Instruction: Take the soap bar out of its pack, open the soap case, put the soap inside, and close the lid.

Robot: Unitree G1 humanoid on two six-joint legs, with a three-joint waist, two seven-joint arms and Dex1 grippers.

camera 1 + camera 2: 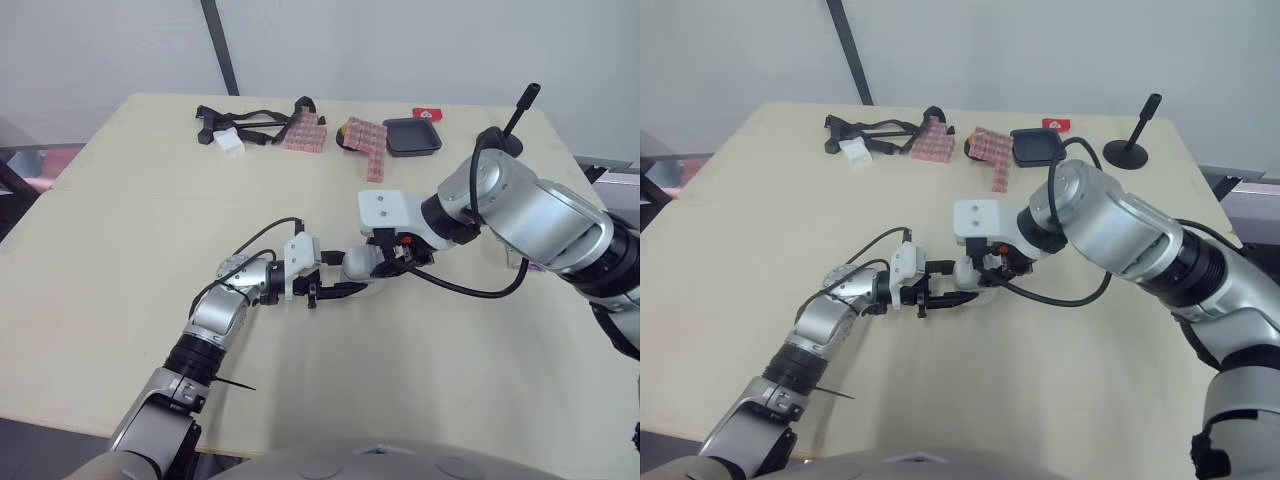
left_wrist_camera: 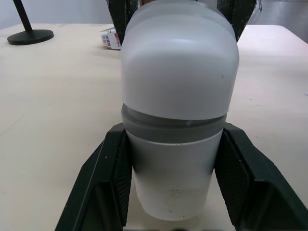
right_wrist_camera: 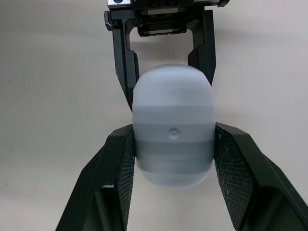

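One soap case [image 3: 173, 144] (a grey band rings its middle) is held over the middle of the table [image 1: 120, 300]; two grippers clamp it, the left gripper [image 1: 338, 289] on its lower part and the right gripper [image 1: 388, 262] on its upper part. Bare tabletop spreads wide to the left and near; along the far edge lie one tangle of black straps [image 1: 250, 122], two pink block clusters [image 1: 305, 132], one black tray [image 1: 412, 136] and, at the far right, one black stand [image 1: 1130, 150].

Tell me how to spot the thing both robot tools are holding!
Start at the big beige table and look at its middle, where the left tool and right tool meet. Clamped between them is the soap case. Unlike the pink blocks and black tray at the far edge, it is white and rounded with a grey band around it.
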